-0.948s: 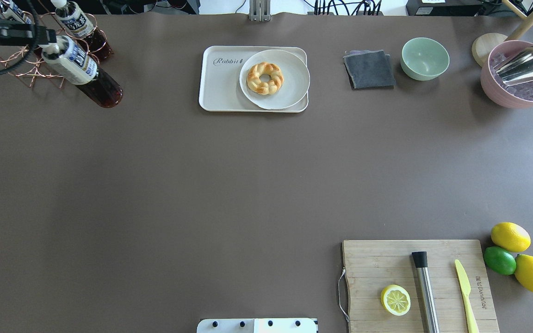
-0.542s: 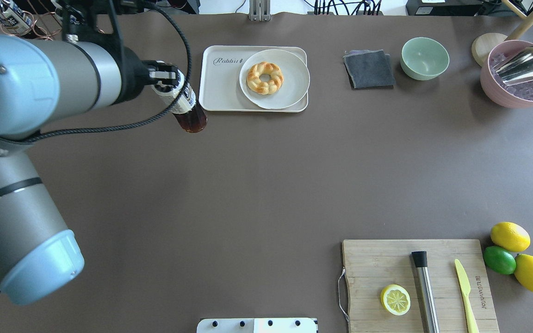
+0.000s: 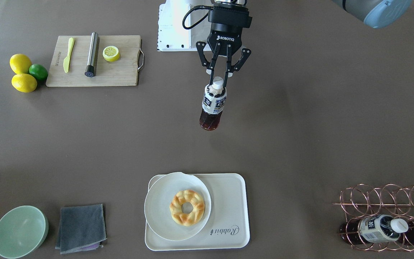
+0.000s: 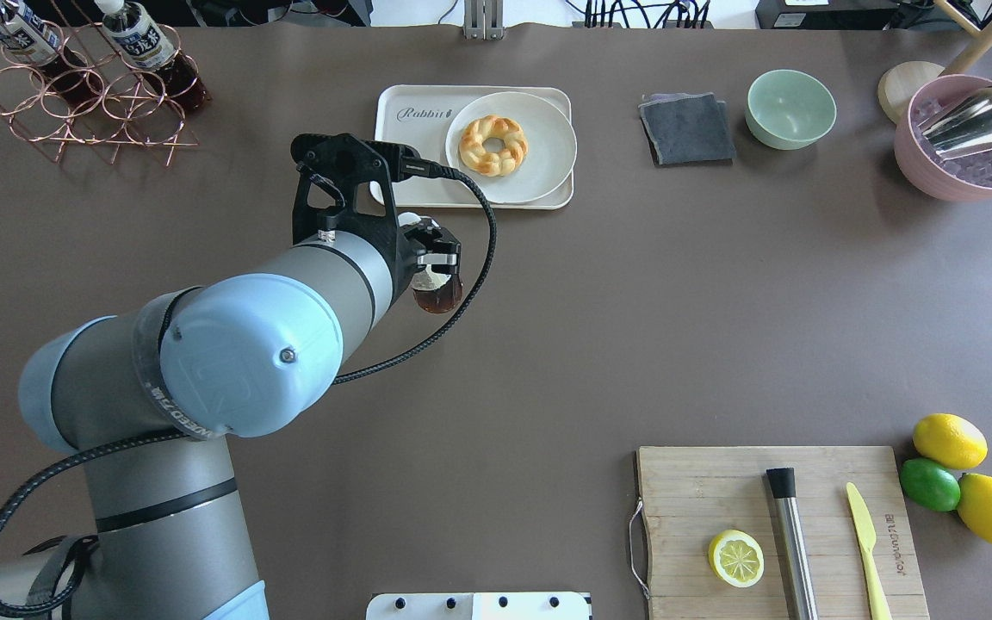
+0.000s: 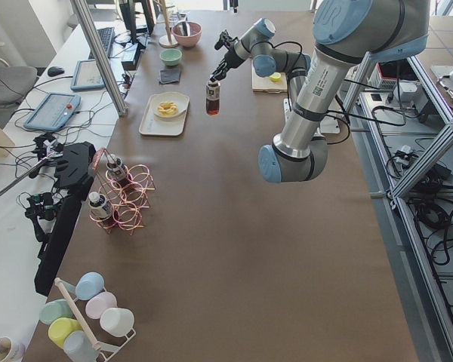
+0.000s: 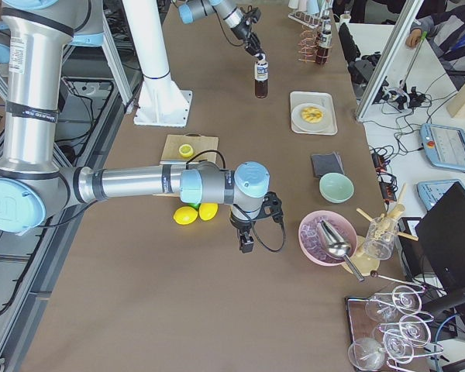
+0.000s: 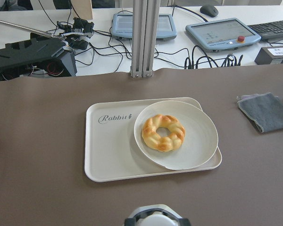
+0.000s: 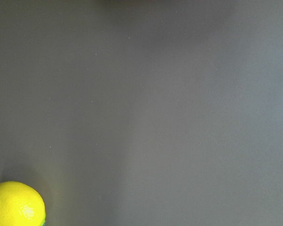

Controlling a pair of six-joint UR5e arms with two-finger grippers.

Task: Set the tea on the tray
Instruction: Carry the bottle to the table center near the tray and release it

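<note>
The tea bottle [image 3: 212, 106] hangs upright in the air, dark liquid below a white-and-blue label. My left gripper [image 3: 219, 80] is shut on its white cap. In the overhead view the left gripper [image 4: 430, 261] and bottle [image 4: 438, 299] are over the table, on the robot's side of the cream tray [image 4: 410, 168]. The left wrist view shows the tray [image 7: 111, 150] ahead and the cap [image 7: 153, 213] at the bottom edge. The right gripper [image 6: 246, 240] shows only in the exterior right view, low over the table near the lemons; I cannot tell whether it is open or shut.
A round white plate [image 4: 539, 164] with a braided donut [image 4: 493, 145] covers the tray's right part. A copper rack [image 4: 87, 95] with two more bottles stands far left. A grey cloth [image 4: 687, 129], green bowl [image 4: 790, 108], pink bowl [image 4: 970, 142], cutting board [image 4: 780, 525] and lemons [image 4: 950, 441] lie to the right.
My left arm has carried the tea bottle from beside the copper rack rightward past the tray's near left corner, then toward the robot, to in front of the tray.
</note>
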